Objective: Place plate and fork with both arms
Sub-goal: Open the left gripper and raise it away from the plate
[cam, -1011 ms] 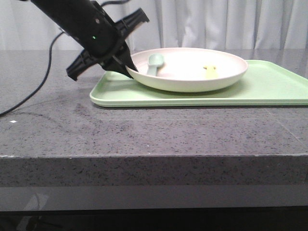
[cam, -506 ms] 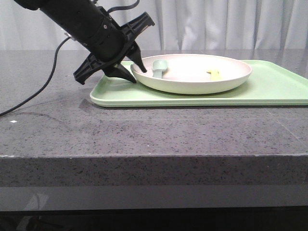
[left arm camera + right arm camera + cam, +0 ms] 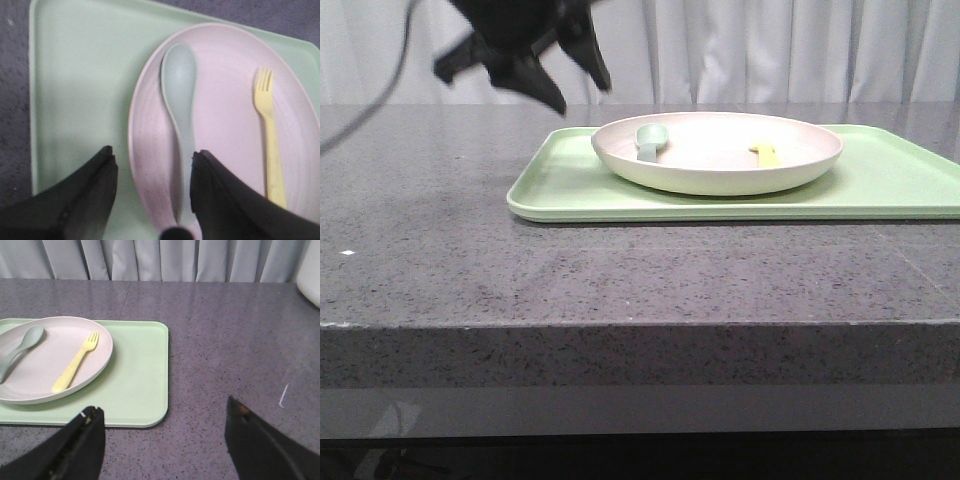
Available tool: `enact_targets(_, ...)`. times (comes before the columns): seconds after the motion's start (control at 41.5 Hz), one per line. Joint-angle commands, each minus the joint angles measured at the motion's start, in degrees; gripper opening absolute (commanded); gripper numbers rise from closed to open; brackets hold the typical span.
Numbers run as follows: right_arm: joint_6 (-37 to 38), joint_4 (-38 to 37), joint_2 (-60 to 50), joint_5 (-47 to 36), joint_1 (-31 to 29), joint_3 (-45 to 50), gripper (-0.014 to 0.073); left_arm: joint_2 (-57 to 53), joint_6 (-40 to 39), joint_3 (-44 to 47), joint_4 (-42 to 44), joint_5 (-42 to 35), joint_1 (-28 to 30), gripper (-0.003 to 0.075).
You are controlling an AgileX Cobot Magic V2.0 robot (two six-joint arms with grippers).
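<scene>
The plate (image 3: 718, 152) is lying flat on the light-green tray (image 3: 560, 185), near the tray's middle, and the tray itself is sitting on the dark speckled table (image 3: 470, 260) near its far edge. Inside the plate the fork (image 3: 764, 152) is resting on the right half, tines pointing toward the plate's far rim, while a grey-green spoon (image 3: 648, 141) is lying on the left half, well apart from the fork.

The left gripper (image 3: 570, 82) is hanging in the air above the plate's left rim, its dark fingers (image 3: 85, 200) spread wide with nothing between them and touching neither plate nor tray.

The right gripper (image 3: 162, 440) is showing only in its own wrist view, its two fingers standing far apart and empty above bare table just off the tray's right end, clear of the tray's edge
</scene>
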Motion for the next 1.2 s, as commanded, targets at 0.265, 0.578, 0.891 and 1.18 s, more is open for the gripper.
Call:
enact_targets(0.265,-0.6,-0.5,0.9,-4.3,0.0,-2.0,0.0524,-20.9,0.4,-1.8,25.7,17.2,-0.5,0.0347)
enact_targets(0.578,-0.6,-0.5,0.9,-4.3,0.0,-2.0,0.0524,-38.6,4.5,13.7,26.6,16.7,-0.5,0.0347)
enact_targets(0.891,-0.6,-0.5,0.9,-4.3,0.0,-2.0,0.0524,-54.5,4.5,28.6,26.2,16.7,-0.5,0.0347)
enact_targets(1.18,-0.6,-0.5,0.9,-5.2,0.0,-2.0,0.0524,-64.6,4.5,35.8,25.6,16.7,-0.5,0.0347)
